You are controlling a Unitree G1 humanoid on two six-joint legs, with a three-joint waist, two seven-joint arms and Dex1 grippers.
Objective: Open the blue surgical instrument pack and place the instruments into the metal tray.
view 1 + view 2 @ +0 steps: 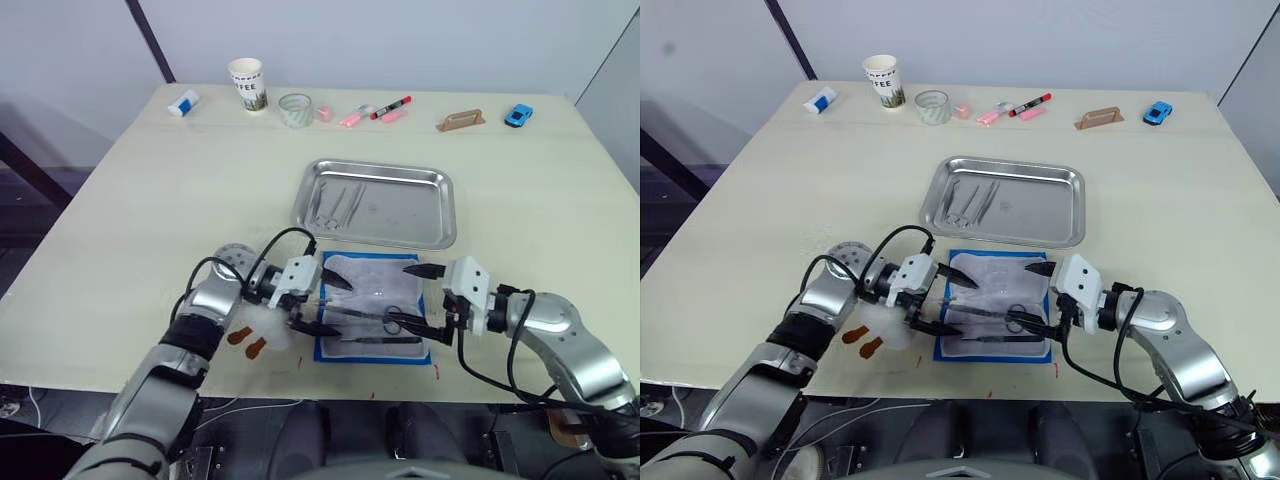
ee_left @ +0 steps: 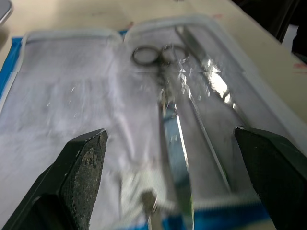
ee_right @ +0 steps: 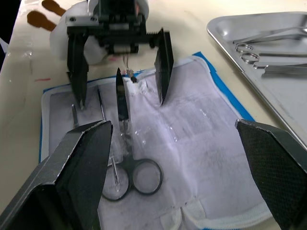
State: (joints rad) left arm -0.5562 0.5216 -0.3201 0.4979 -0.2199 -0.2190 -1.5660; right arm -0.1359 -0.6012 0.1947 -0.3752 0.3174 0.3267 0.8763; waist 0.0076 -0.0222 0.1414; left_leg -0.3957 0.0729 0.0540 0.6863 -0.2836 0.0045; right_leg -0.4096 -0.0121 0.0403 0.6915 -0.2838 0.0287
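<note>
Two hands work over the flat blue surgical instrument pack [image 1: 372, 310], which lies unfolded, whitish lining up, on the near part of the pale wooden table [image 1: 120, 230], just near of the shiny rectangular stainless-steel tray [image 1: 440, 205]. Some slim grey instruments [image 1: 338, 205] already rest in the tray's left part. On the lining remain ring-handled dark-grey scissors [image 3: 125, 158] and slim straight tools beside them, lying left to right along the near half.

Handling judgement: the remaining instruments are probably light, rigid and slick, and they lie flat against soft fabric that may lift with them. The scissors are best taken across the shank just behind the rings, where the fingers can close over a narrow section; the blade tips offer poor purchase.

Pose: the left hand [image 1: 322, 302] reaches in from the left, forearm low, fingers spread wide over the pack's left edge and the blade tips, holding nothing. The right hand [image 1: 432, 298] reaches in from the right, fingers likewise wide apart and empty, beside the scissor rings.
</note>
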